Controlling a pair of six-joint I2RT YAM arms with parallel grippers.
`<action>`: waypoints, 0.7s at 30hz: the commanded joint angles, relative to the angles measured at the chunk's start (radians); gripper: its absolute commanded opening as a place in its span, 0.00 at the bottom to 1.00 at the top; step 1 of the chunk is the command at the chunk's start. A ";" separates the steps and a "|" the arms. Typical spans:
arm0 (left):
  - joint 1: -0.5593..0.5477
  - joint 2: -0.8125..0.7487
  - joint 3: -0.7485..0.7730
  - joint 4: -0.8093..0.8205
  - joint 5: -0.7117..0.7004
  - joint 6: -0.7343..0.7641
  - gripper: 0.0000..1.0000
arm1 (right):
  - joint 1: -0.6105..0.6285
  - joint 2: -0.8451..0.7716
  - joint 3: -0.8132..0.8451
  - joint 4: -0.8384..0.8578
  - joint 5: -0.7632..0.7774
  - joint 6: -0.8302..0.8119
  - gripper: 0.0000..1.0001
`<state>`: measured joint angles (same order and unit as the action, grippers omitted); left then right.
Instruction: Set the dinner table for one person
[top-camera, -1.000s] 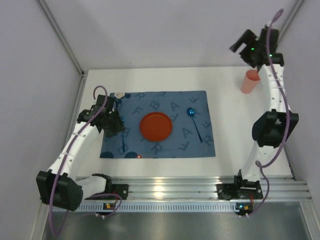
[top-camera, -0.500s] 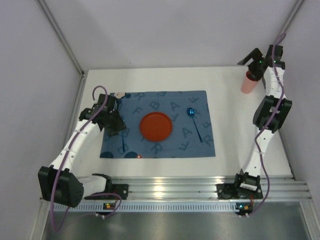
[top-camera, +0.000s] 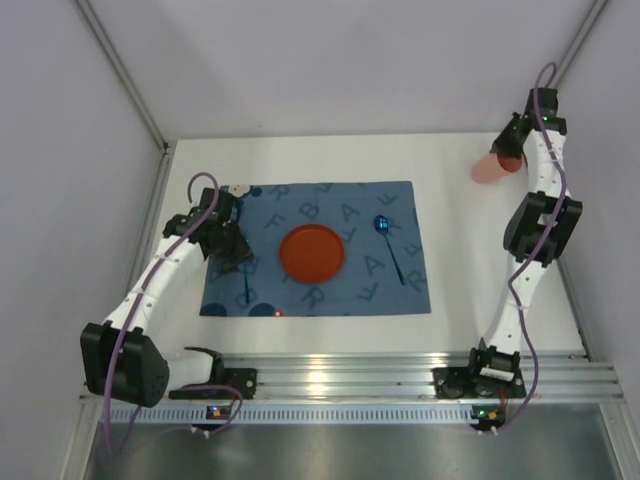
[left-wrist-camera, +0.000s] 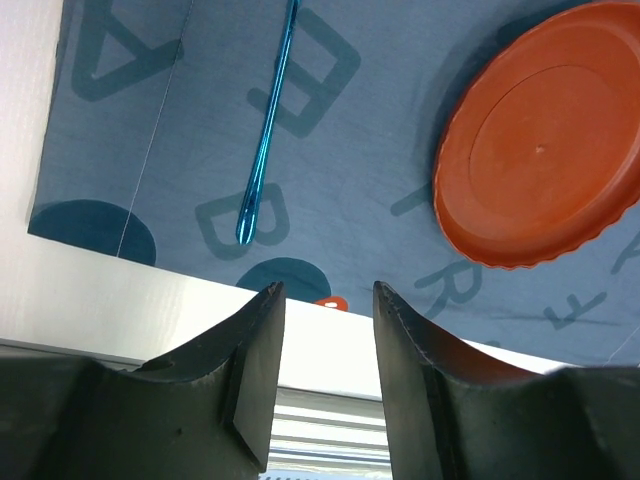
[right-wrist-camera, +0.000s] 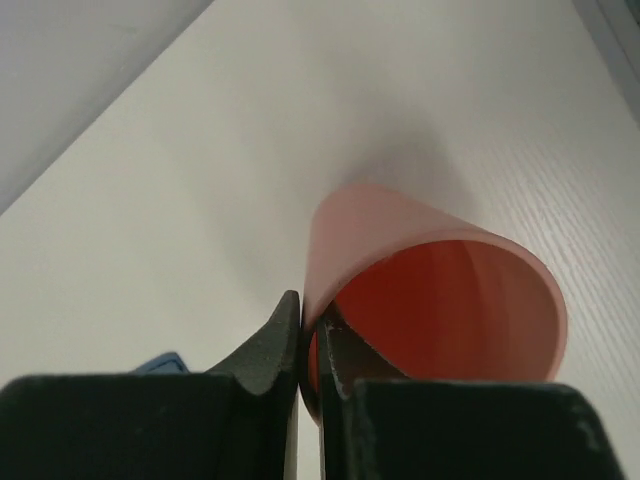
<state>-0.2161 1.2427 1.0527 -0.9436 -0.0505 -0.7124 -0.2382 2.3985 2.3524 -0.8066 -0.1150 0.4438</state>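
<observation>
On the white dinner table (top-camera: 470, 260) lies a blue letter-printed placemat (top-camera: 400, 290). An orange plate (top-camera: 311, 252) (left-wrist-camera: 540, 160) sits at its middle, with a blue spoon (top-camera: 386, 238) to its right and a thin blue utensil (top-camera: 246, 285) (left-wrist-camera: 268, 130) to its left. My left gripper (top-camera: 228, 250) (left-wrist-camera: 325, 290) hovers open over the mat's left part, nothing between its fingers. At the far right corner my right gripper (top-camera: 512, 152) (right-wrist-camera: 312, 310) is shut on the rim of a pink cup (top-camera: 487, 170) (right-wrist-camera: 400, 230), one finger inside and one outside. The cup is tilted.
An aluminium rail (top-camera: 330, 375) runs along the near edge, by both arm bases. Grey walls close in the table at the back and on both sides. A small orange-red mark (top-camera: 277, 312) (left-wrist-camera: 330, 300) sits at the placemat's near edge.
My right gripper came down from above onto the upright pink cup and shut on its rim. The cup now leans over to the right. The left arm has barely moved.
</observation>
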 joint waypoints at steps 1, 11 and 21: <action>0.001 0.012 0.032 0.023 -0.011 0.017 0.46 | 0.025 -0.004 -0.041 -0.144 0.078 -0.060 0.00; 0.001 -0.006 0.024 0.048 0.037 0.068 0.45 | 0.212 -0.239 -0.116 -0.238 0.100 -0.053 0.00; 0.001 -0.098 -0.037 0.080 0.098 0.091 0.45 | 0.546 -0.247 -0.212 -0.221 0.195 -0.014 0.00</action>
<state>-0.2161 1.1961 1.0290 -0.8978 0.0109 -0.6441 0.3393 2.1757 2.1712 -1.0256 0.0277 0.4084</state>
